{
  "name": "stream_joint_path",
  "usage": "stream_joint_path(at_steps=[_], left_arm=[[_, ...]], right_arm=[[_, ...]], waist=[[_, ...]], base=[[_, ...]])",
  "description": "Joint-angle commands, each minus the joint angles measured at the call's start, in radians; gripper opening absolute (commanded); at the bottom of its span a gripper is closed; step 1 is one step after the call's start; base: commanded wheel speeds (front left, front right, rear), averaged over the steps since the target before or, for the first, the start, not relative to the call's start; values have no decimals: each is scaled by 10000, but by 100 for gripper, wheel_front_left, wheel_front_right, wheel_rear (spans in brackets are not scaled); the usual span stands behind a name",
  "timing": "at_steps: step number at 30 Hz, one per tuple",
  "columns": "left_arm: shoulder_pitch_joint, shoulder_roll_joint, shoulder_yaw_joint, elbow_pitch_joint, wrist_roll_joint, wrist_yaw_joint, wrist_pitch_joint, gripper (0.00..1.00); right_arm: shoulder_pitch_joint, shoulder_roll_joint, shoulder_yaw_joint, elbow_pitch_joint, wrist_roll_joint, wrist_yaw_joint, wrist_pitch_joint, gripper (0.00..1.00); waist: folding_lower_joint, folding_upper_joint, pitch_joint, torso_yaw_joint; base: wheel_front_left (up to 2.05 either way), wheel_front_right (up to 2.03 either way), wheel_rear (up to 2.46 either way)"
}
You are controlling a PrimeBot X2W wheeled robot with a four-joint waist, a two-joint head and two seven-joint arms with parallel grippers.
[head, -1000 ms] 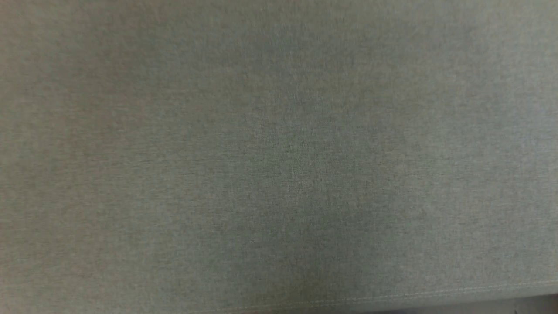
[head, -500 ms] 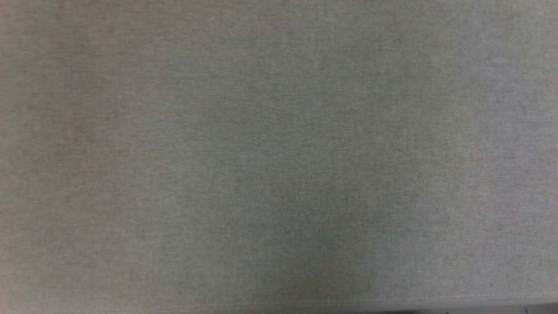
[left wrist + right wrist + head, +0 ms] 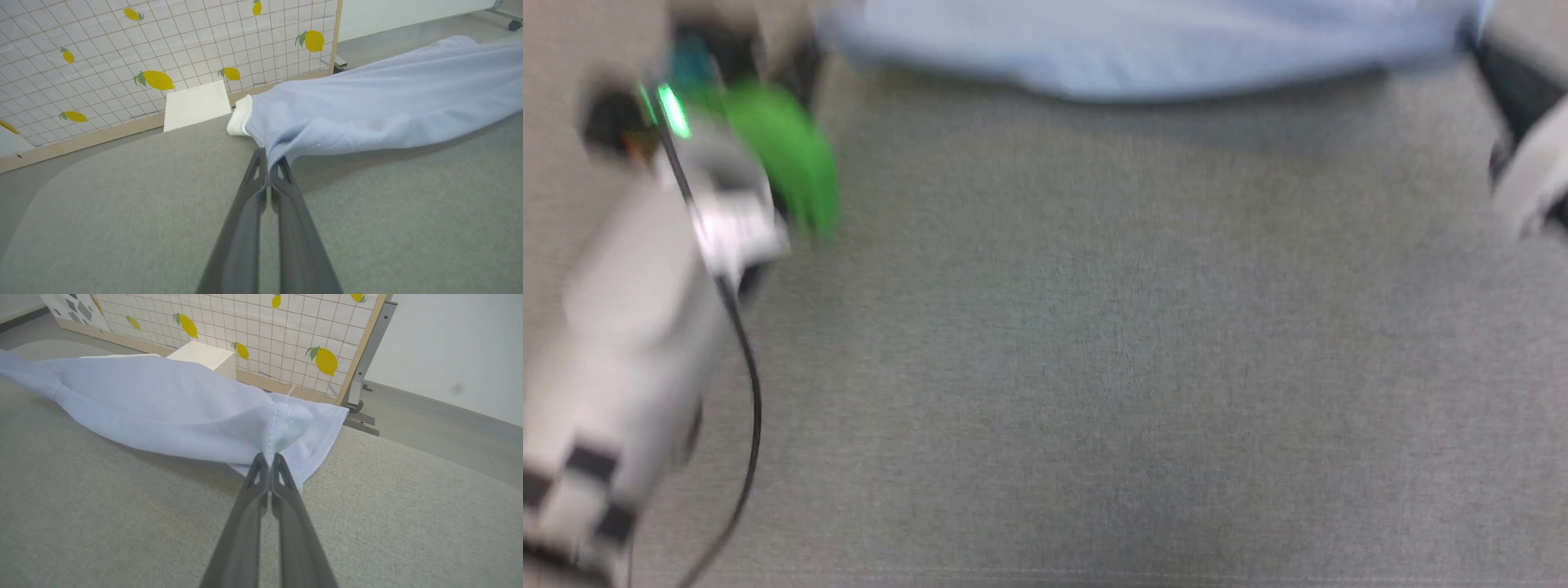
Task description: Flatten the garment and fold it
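The garment (image 3: 1143,49) is a light blue shirt stretched in a band across the far part of the grey padded surface (image 3: 1094,343), blurred in the head view. My left gripper (image 3: 268,159) is shut on a bunched edge of the garment (image 3: 388,94), next to its white collar band (image 3: 239,120). My right gripper (image 3: 268,458) is shut on a pinched fold of the garment (image 3: 163,400) near a hemmed corner. The cloth between the two grips hangs slightly above the surface. My left arm (image 3: 645,278) and right arm (image 3: 1527,180) frame the head view.
A white box (image 3: 196,106) sits beyond the surface's far edge, against a lemon-print grid panel (image 3: 163,49). That panel (image 3: 265,322) ends at a metal stand (image 3: 361,363), with bare floor and a white wall behind it. The surface's near seam (image 3: 1094,572) runs along the bottom.
My arms have come down into the head camera's view: earlier it showed just grey fabric with the seam, and now the garment and both arms are in its picture, all motion-blurred.
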Motion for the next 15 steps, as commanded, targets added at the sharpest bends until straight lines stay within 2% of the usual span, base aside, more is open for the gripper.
stream_joint_path(at_steps=[1,6,10,15], left_arm=[[871,376,-76,-566,-189,178,271,0],[3705,1664,-435,-3192,-748,891,1558,0],[5696,2804,-649,-5622,-1248,1724,2570,0],[7253,3800,-960,-7825,-1697,2418,3457,0]], right_arm=[[545,-193,167,-270,189,-17,32,0],[2193,-691,737,-1194,738,-17,376,0],[3193,-1171,1203,-1991,785,-17,604,0],[4201,-1715,1445,-2488,986,-17,1016,0]], waist=[[1,0,-1145,258],[1,0,-1921,257],[1,0,-2433,293],[1,0,-2935,352]], base=[[0,0,0],[0,0,0],[0,0,0],[0,0,0]])
